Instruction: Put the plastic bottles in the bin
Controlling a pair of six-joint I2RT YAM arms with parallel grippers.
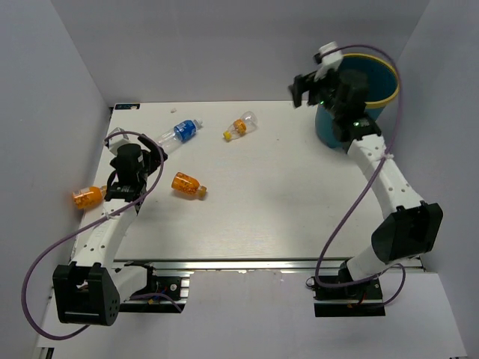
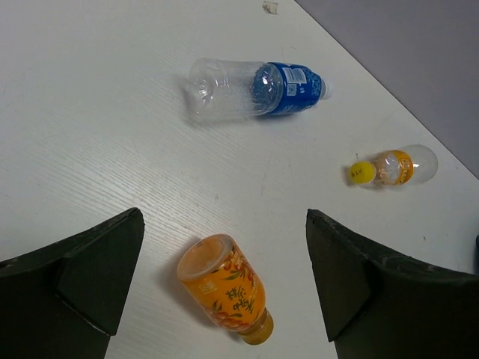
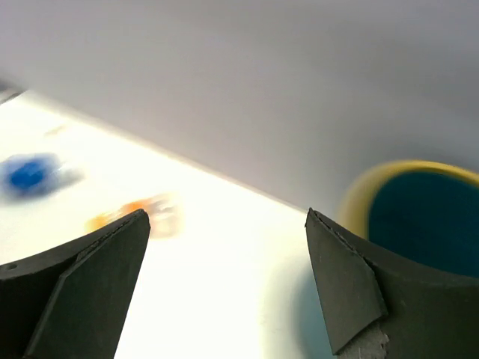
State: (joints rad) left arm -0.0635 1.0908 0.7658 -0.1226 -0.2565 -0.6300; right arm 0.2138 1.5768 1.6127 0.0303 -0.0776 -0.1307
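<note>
Surface (image 2: 90, 112): white, matt, faint linear grain. Blue-label bottle (image 2: 254, 88): clear glossy plastic, ribbed body. Bin (image 1: 326, 127): smooth teal plastic.

Bright, even light, soft shadows; the right wrist view is blurred, smearing the bin (image 3: 428, 224).

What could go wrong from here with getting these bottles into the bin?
1. The orange bottle under the open left gripper lies on its side, so closing fingers may roll it away instead of catching it.
2. A second orange bottle lies right at the left edge of the table. A brush from that gripper could knock it off.
3. The bin stands at the far right corner, probably a long reach from the left side.
</note>
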